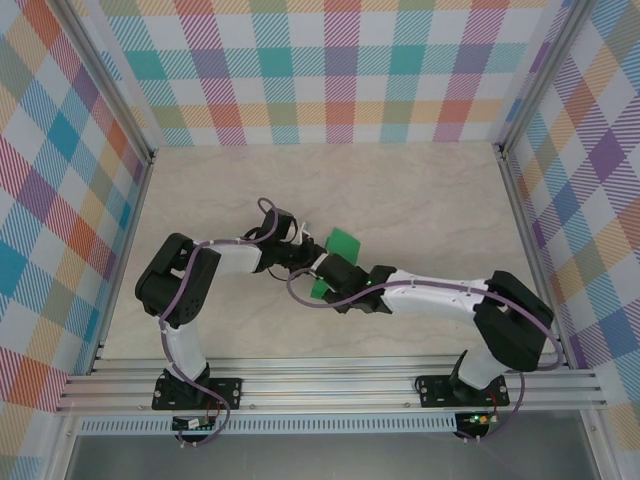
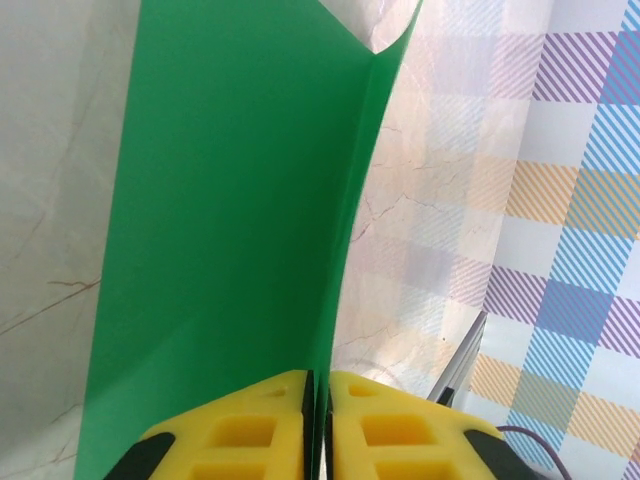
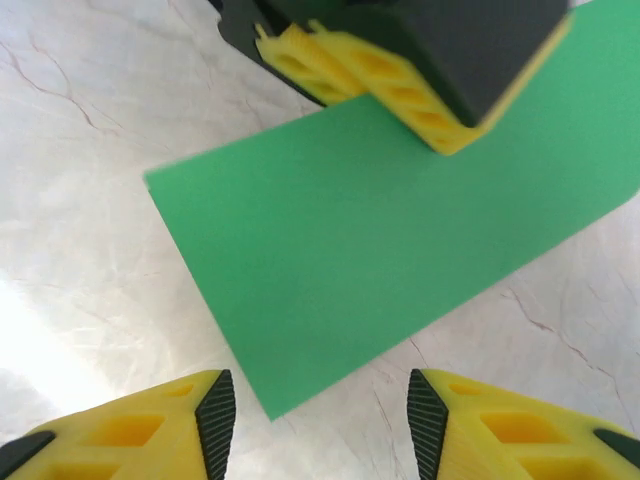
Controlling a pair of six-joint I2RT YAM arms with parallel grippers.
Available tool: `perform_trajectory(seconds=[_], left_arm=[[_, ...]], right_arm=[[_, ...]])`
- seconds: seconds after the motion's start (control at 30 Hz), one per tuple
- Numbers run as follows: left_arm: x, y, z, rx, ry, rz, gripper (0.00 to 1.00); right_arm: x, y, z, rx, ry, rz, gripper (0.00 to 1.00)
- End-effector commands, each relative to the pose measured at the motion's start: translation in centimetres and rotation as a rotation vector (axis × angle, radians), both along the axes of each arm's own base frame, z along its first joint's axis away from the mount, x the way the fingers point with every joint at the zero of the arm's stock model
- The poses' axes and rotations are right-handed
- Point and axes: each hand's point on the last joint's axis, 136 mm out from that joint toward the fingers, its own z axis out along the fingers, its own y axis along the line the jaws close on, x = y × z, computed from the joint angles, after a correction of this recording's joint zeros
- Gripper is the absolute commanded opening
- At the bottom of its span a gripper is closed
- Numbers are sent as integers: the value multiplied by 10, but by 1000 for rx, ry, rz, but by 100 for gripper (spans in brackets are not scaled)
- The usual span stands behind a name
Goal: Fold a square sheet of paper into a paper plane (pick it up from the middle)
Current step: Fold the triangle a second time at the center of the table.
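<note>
The left gripper [image 2: 318, 385] has its yellow fingers pressed together on the edge of the thin bright green sheet of paper [image 3: 380, 260], holding it up off the pale marbled tabletop [image 3: 90, 200] near the middle. The right gripper [image 3: 312, 420] is moving close by with fingers wide apart. The sheet looks doubled into a rectangle, so I'd say an early fold is in hand; next the right fingers must close on the free edge without crumpling it.

No text, label, brand, number or sign can be read in any of the views. The square sheet of paper [image 3: 380, 250] is seen as plain green on its visible faces. The walls [image 1: 340, 70] are covered with a coloured check pattern, and the table [image 1: 420, 200] is marked with marble veining, without lettering.
</note>
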Motion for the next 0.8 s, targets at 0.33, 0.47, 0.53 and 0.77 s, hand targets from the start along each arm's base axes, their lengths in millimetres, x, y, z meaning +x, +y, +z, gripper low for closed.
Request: perform_trajectory(seconds=[0.33, 0.47, 0.53, 0.77], left_arm=[[-6, -7, 22, 3, -26, -20, 12], [-5, -9, 23, 3, -24, -17, 12], [-5, -9, 23, 3, -19, -14, 13], [-5, -10, 22, 1, -7, -8, 13]], right_arm=[[-23, 26, 29, 306, 191, -67, 57], [-19, 36, 20, 325, 212, -100, 62], [-16, 39, 19, 311, 193, -112, 63], [-3, 45, 4, 174, 71, -152, 68]])
